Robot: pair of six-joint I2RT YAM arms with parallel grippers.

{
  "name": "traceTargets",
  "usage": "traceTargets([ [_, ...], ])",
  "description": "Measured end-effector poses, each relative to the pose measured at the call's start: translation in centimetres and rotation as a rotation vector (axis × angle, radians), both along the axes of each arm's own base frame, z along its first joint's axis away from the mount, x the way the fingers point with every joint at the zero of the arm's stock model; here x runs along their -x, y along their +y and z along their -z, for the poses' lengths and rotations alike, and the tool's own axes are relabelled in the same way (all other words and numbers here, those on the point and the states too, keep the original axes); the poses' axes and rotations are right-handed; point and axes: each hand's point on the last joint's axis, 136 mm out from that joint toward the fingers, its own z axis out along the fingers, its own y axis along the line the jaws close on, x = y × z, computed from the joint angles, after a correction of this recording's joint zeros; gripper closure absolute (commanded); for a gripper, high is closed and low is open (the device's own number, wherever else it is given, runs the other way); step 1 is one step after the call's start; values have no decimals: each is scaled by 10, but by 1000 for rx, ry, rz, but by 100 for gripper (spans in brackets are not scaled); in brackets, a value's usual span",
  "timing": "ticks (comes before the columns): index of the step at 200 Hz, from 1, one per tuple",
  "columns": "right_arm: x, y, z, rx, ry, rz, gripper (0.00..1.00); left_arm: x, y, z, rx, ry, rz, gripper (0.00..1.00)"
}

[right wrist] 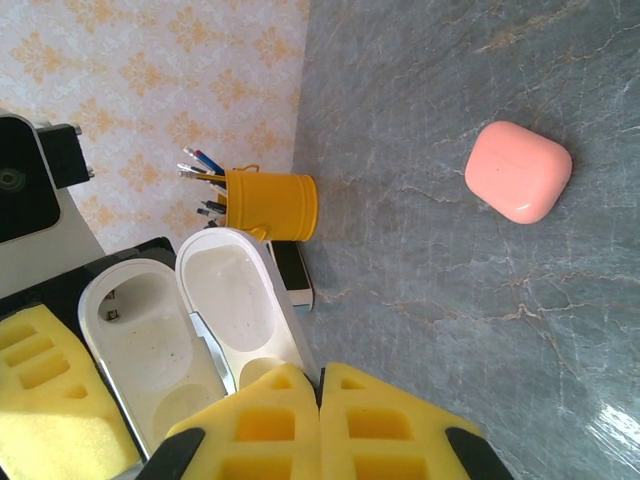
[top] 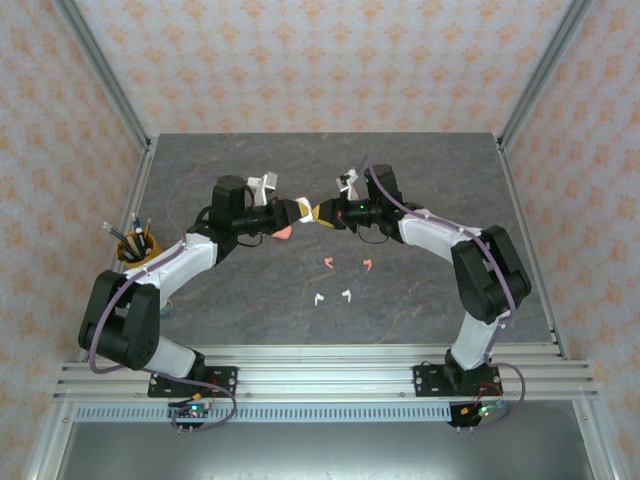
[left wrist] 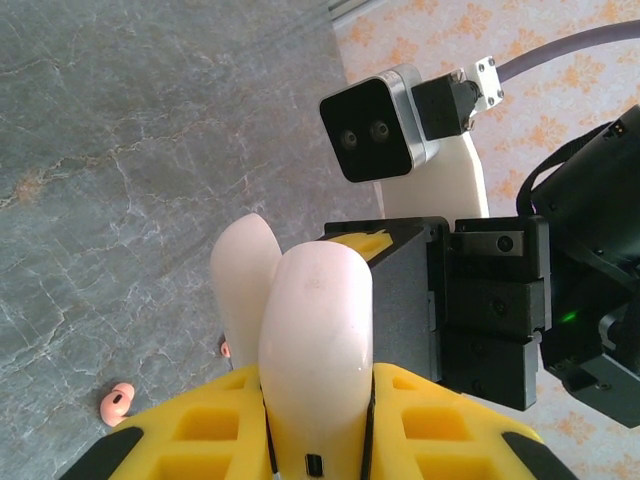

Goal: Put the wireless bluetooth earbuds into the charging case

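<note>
While open like a clamshell, glossy white rounded plastic case (right wrist: pixel 235 300).

White charging case (right wrist: pixel 150 340) is held off the tabletop (top: pixel 450 190), clamped in the left hand (left wrist: pixel 320 440). Lid (right wrist: pixel 235 290) is swung open; both sockets are seen empty. Pink charging case (right wrist: pixel 518 170) is closed and laid flat on the tabletop, near the held case. All four earbuds are loose on the tabletop, nearer the arm bases. Two coral-pink earbuds (top: pixel 328 262) (top: pixel 367 264) are set side by side, apart. Two white earbuds (top: pixel 318 297) (top: pixel 346 294) are set just nearer, closer together. Small hooked stems are noted; exact orientation cannot be told.
</note>
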Motion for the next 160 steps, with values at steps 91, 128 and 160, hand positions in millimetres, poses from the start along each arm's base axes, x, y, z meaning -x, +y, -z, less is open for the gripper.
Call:
traceTargets([
  [91, -4, -2, 14, 97, 12, 4, 100, -3, 14, 1, -41, -24, -27, 35],
  [128, -9, 0, 18, 116, 8, -4, 100, -4, 23, 3, -77, -12, -28, 28],
  [160, -10, -1, 19, 148, -10, -25, 100, -10, 38, -8, -130, -25, -17, 21],
])
